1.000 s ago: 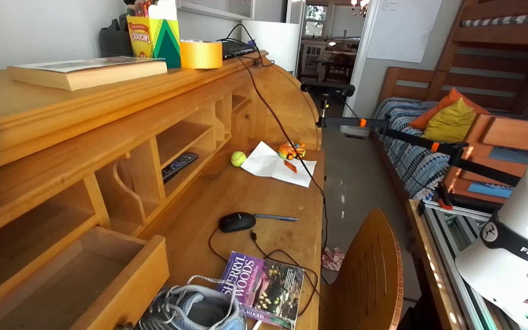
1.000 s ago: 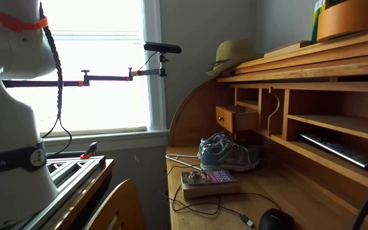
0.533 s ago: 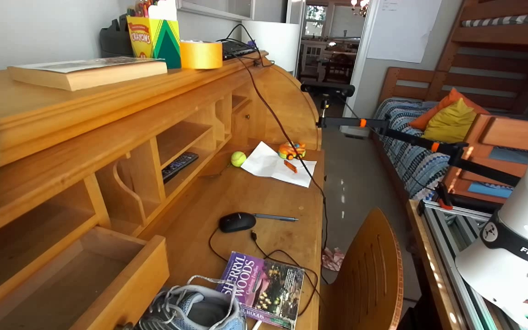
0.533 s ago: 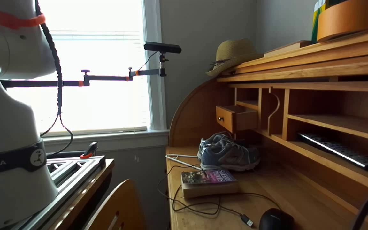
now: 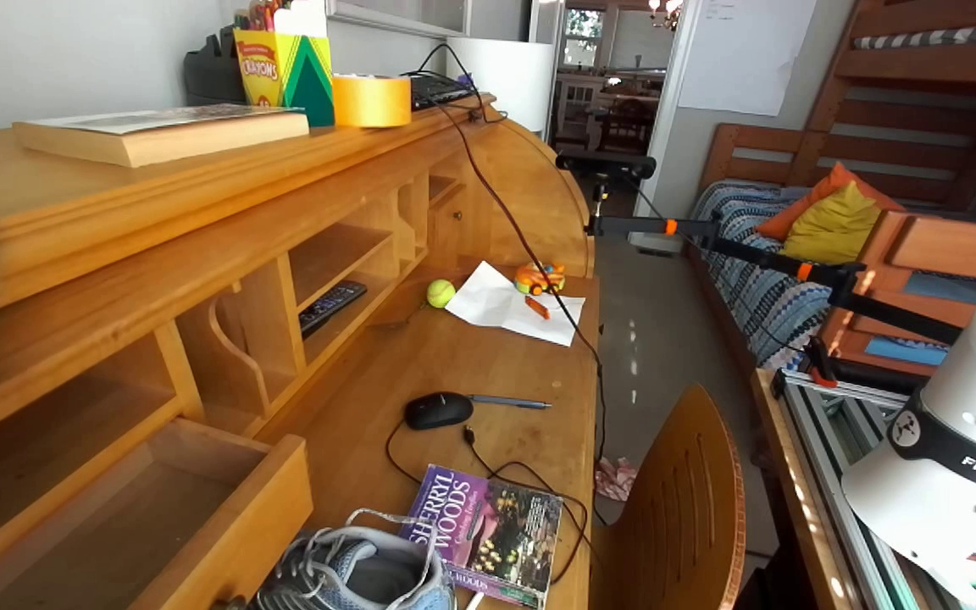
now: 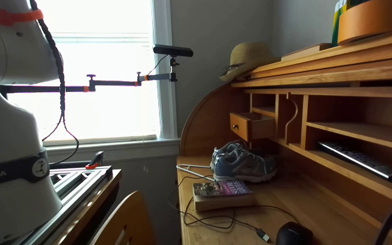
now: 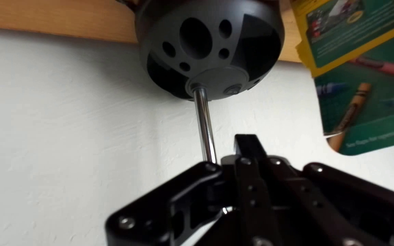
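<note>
In the wrist view, which looks upside down, my gripper (image 7: 250,145) is shut, its dark tips together; I see no separate thing between them. Closest is a dark, rounded device (image 7: 214,66) with several holes, like a crank pencil sharpener, against the wall. Its metal rod (image 7: 204,126) runs behind one gripper finger; whether they touch I cannot tell. A green and yellow crayon box (image 7: 381,119) is beside the device. In an exterior view the crayon box (image 5: 285,80) stands on the desk's top shelf with a black thing (image 5: 210,74) behind it. The gripper is outside both exterior views.
The top shelf also bears an orange tape roll (image 5: 372,102), a book (image 5: 170,137) and a straw hat (image 6: 250,56). Below are an open drawer (image 6: 239,126), shoes (image 6: 243,165), a paperback (image 5: 488,534) and a mouse (image 5: 439,410). A chair (image 5: 683,508) stands before the desk.
The upper arm with its orange band has shifted slightly up and left in an exterior view, and its cable swung along. Objects on the desk have not moved.
</note>
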Robot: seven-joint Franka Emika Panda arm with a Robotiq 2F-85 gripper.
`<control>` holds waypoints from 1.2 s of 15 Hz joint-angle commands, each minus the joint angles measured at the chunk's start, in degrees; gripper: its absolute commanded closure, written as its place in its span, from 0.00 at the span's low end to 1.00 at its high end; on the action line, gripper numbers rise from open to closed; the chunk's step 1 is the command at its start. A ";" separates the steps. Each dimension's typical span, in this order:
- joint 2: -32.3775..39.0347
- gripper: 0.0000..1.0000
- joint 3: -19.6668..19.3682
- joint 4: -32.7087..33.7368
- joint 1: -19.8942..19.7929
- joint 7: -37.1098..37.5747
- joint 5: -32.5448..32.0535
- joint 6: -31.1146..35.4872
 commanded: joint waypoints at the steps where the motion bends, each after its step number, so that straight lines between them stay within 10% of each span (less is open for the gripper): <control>1: -7.28 1.00 -1.29 -4.94 -2.71 1.16 0.86 -9.60; 2: -8.79 0.74 -1.85 -5.31 -3.25 1.46 0.34 -11.77; 12: -21.90 0.05 -14.98 -9.21 1.70 12.39 0.34 -26.14; 18: -28.51 0.00 -20.14 -13.85 5.68 17.93 -0.01 -30.96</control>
